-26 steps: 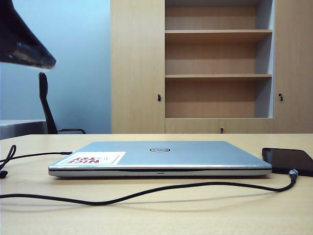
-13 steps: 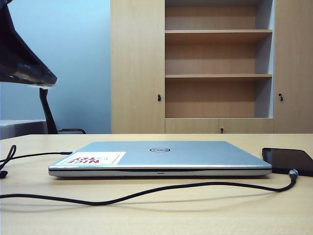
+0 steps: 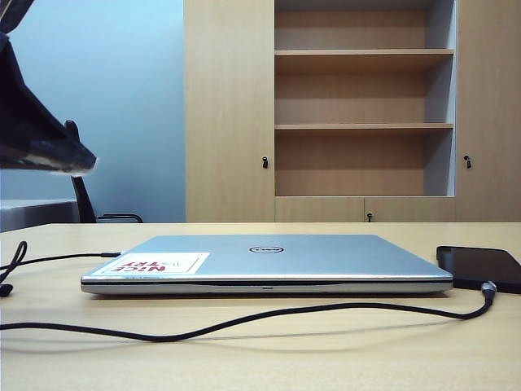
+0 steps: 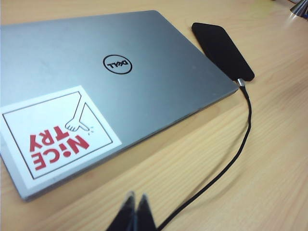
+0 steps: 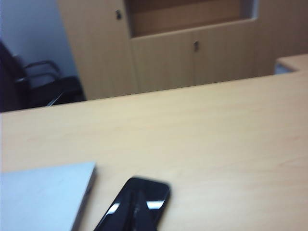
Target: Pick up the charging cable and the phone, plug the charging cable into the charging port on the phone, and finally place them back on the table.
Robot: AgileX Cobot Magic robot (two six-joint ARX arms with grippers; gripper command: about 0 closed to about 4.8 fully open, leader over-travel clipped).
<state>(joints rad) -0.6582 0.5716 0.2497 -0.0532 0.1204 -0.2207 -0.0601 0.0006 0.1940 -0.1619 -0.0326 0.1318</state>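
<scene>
Phone (image 3: 480,267): I see it flat on the table (image 3: 342,350), near its right edge, beside the laptop (image 3: 269,262).
Charging cable (image 3: 244,319): plugged into the phone, trailing along the table's front.
Left gripper (image 4: 134,211): clenched, empty, above the cable.
Right gripper (image 5: 137,204): clenched, empty, over the phone.

Exterior camera sits low at desk (image 3: 342,358) level, facing cabinets. The left wrist camera looks down, the right one across the table, both sharing the silver-grey closed laptop (image 4: 144,72) and glossy black phone (image 5: 139,204).
</scene>
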